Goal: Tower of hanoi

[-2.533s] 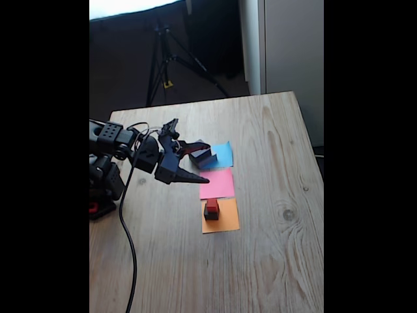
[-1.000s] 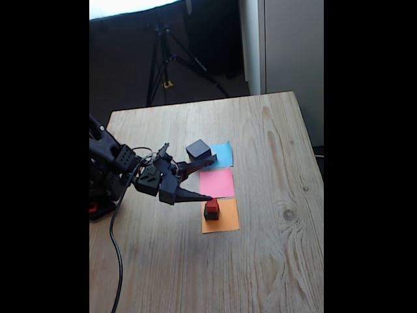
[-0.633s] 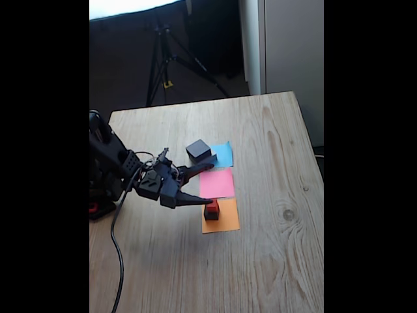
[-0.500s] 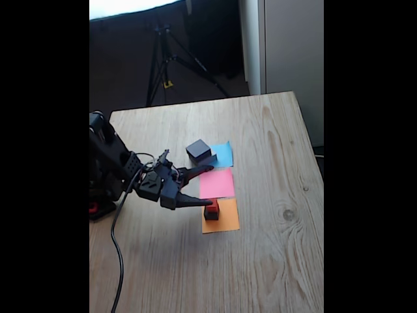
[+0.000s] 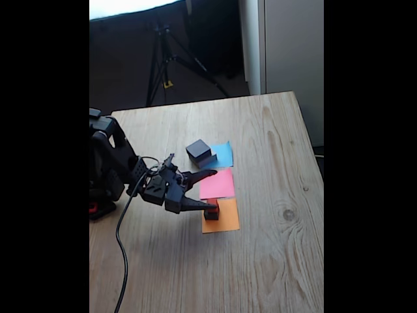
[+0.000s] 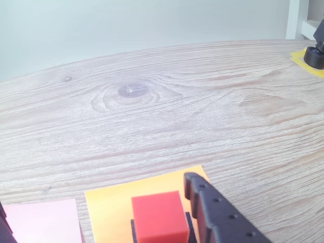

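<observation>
The light wooden table (image 5: 260, 261) is lit brightly from the far side; the fixed view is soft, and the wrist view's edges are curved by distortion.

Arm reaches low, tool (image 5: 210, 190) jaws spread wide.

On the wooden table (image 5: 273, 248), the gripper (image 5: 213, 190) reaches from the left with jaws spread. Its near finger (image 5: 195, 206) touches the tiny red cube (image 5: 212, 203), stacked on the small black cube (image 5: 212, 213) on the orange paper square (image 5: 223, 223). The pink paper square (image 5: 218, 184) lies just beyond; farther still, the medium black block (image 5: 198, 150) stands at the blue paper square (image 5: 222, 155).
</observation>
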`<state>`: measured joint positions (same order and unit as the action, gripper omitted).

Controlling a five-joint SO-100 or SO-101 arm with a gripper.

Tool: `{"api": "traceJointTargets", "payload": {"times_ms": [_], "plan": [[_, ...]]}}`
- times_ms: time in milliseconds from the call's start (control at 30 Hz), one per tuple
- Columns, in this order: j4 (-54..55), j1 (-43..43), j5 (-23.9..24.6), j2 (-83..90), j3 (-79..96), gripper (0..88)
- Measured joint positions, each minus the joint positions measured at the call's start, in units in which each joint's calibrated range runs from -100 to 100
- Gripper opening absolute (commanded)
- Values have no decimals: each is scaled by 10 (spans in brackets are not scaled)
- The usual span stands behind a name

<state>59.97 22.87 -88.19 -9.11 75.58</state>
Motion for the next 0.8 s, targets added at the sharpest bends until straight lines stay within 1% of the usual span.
{"api": "traceJointTargets", "payload": {"times_ms": [800], "plan": [[22,1,-50,-47,-5,458]]}}
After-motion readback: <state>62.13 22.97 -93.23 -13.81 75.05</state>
